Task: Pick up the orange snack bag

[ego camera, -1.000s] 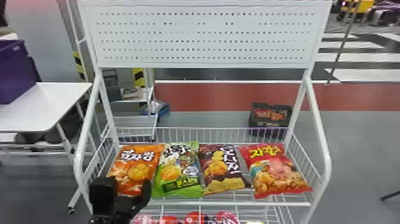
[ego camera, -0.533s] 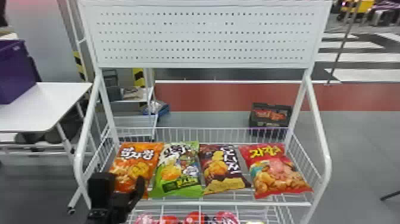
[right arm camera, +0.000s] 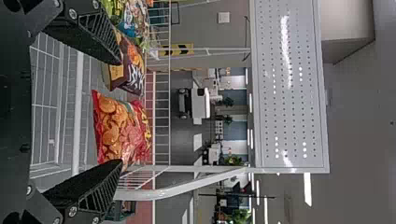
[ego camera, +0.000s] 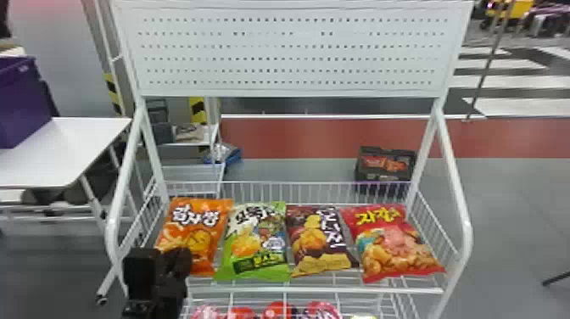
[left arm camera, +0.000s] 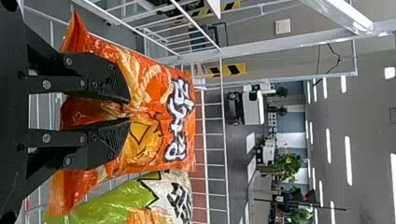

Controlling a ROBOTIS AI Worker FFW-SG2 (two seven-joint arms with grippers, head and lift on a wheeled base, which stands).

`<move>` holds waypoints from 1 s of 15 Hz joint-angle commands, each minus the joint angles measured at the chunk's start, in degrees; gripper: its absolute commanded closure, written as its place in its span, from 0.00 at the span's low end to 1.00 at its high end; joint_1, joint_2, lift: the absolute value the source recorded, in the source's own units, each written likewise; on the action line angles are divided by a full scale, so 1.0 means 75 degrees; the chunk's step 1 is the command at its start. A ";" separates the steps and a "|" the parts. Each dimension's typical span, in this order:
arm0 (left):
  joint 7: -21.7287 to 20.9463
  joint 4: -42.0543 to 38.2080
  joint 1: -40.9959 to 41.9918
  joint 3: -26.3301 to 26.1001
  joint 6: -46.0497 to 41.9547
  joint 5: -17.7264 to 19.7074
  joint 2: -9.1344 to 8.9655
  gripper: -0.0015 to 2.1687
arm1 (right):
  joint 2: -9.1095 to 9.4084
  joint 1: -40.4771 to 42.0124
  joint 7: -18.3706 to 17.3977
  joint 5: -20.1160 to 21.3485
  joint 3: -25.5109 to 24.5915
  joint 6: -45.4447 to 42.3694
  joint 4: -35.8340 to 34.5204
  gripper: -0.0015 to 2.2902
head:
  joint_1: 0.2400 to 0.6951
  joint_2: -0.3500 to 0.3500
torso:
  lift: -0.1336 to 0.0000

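Note:
In the head view, my left gripper point(ego camera: 163, 253) is at the lower part of the orange snack bag point(ego camera: 194, 227), which lies leftmost in the rack's upper basket and is partly covered by the fingers. The left wrist view has the left gripper point(left arm camera: 129, 110) with its fingers close together, the front of the orange bag point(left arm camera: 154, 84) creased and bunched between them. My right gripper point(right arm camera: 121, 113) stands open in the right wrist view, nothing between its fingers, with the red snack bag point(right arm camera: 119, 128) beyond it.
Beside the orange bag lies a green bag point(ego camera: 254, 242), then a brown bag point(ego camera: 318, 239) and the red one. The white wire rack point(ego camera: 314, 290) has side rails and a perforated panel point(ego camera: 292, 51) above. Several red packages sit on the lower shelf.
The left gripper's fingers have come together on the orange bag; their gap was wider before. The bag's lower part has drawn in between them. The other bags have kept their places.

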 commanded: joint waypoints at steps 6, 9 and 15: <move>0.0071 -0.0598 0.0293 0.0011 -0.0047 -0.0013 0.0045 0.79 | -0.0003 -0.0033 -0.0005 -0.0015 0.0011 0.0000 0.0016 0.06 | 0.57 0.50 | 1.00; 0.0130 -0.1008 0.0527 0.0023 -0.0187 -0.0013 0.0056 0.79 | -0.0003 -0.0033 -0.0005 -0.0015 0.0011 0.0000 0.0004 0.06 | 0.57 0.50 | 1.00; 0.0247 -0.2368 0.1898 0.0444 -0.0773 -0.0013 0.0103 0.79 | -0.0003 -0.0021 -0.0005 -0.0015 0.0034 0.0000 -0.0031 0.06 | 0.57 0.50 | 1.00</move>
